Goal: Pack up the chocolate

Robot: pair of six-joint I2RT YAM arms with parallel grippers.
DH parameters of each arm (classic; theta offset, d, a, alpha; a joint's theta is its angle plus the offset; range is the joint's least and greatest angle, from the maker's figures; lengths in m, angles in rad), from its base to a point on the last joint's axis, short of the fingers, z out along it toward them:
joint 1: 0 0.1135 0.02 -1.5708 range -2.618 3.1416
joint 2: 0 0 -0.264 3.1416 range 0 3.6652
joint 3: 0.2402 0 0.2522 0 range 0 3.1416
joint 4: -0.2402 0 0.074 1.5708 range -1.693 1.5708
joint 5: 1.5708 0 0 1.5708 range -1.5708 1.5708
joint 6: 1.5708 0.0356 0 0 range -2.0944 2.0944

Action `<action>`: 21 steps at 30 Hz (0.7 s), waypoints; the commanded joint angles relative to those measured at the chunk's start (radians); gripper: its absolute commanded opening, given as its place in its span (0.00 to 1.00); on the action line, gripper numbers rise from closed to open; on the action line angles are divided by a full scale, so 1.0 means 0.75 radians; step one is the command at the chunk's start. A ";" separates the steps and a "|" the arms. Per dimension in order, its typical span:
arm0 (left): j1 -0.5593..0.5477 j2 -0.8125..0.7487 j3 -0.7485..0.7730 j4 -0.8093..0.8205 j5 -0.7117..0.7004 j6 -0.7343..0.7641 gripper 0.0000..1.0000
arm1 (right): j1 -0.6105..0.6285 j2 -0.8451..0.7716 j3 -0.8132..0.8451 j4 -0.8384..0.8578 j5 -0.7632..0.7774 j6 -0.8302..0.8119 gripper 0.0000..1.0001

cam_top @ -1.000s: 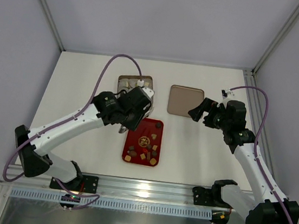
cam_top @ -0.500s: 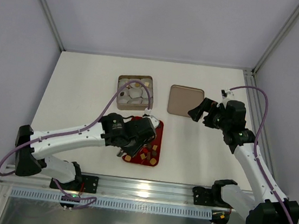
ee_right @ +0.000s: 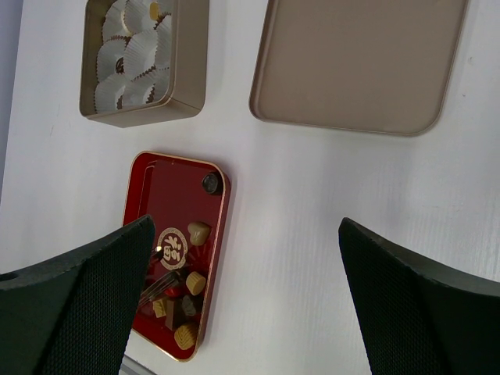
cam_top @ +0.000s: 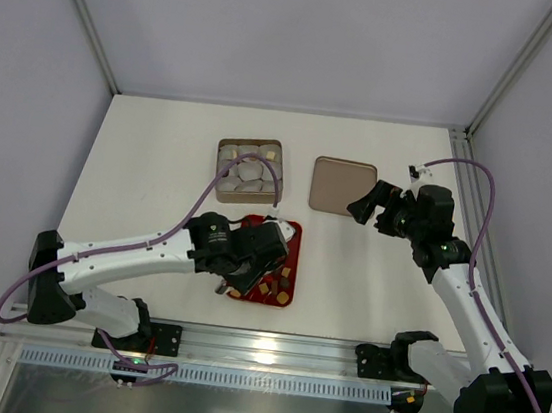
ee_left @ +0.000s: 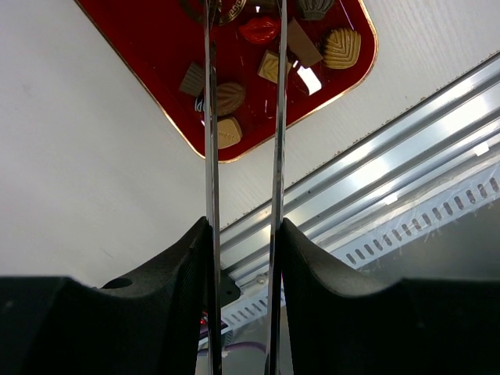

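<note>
Several small chocolates, tan and brown, lie in the near end of the red tray. They also show in the left wrist view and the right wrist view. One dark round chocolate sits alone at the tray's far corner. My left gripper carries two long thin metal blades that reach down over the chocolates. The blades stand apart with nothing seen clamped between them. My right gripper is wide open and empty, hovering above the table beside the tray.
The golden-brown tin with whitish paper cups stands beyond the tray, with a few chocolates in the cups. Its lid lies flat to the right. A metal rail runs along the near table edge.
My left arm swung from above the tin back toward me, and its blades are now over the near end of the red tray. The right arm has not moved.
</note>
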 commanded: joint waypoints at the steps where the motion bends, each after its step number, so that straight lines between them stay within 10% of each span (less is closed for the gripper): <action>1: -0.008 -0.022 -0.006 0.022 0.005 -0.005 0.40 | 0.007 -0.010 0.015 0.009 0.016 -0.030 1.00; 21: -0.010 0.007 -0.024 0.049 0.021 0.026 0.40 | 0.011 -0.008 0.017 0.009 0.018 -0.032 1.00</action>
